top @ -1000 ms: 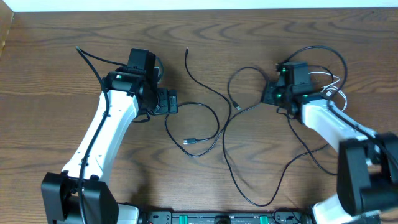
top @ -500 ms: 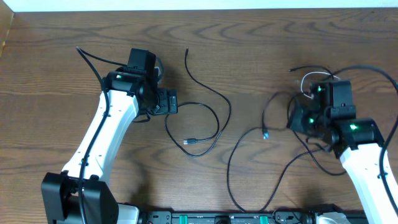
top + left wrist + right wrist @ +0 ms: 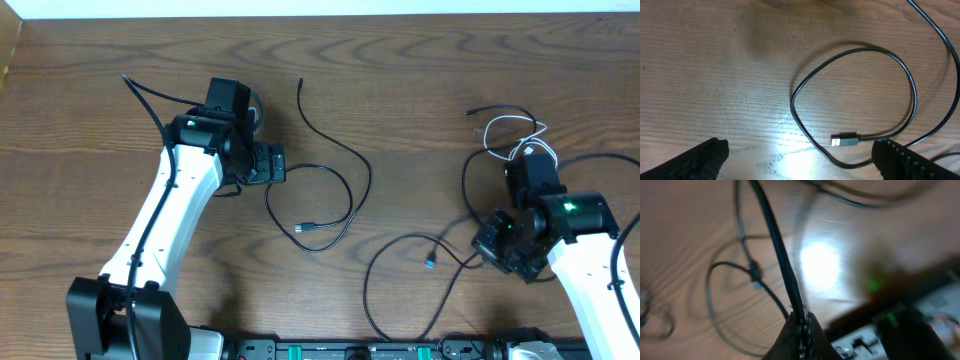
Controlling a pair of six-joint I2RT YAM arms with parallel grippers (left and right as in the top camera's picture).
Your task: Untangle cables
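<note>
The left end effector stands over the dark wood-grain bench with its fingers spread wide and nothing between them. A thin black cable with a USB plug lies in a loose loop on the bench under that gap, apart from both fingers, with the plug nearer the right-hand one. From overhead the loop sits just beside this end effector, toward the middle of the bench.

The right end effector is near the front right edge, its fingers pinched tight on a second thin black cable, which runs straight out from the fingertips. A thin white cable lies coiled farther back, well apart from the fingertips.
</note>
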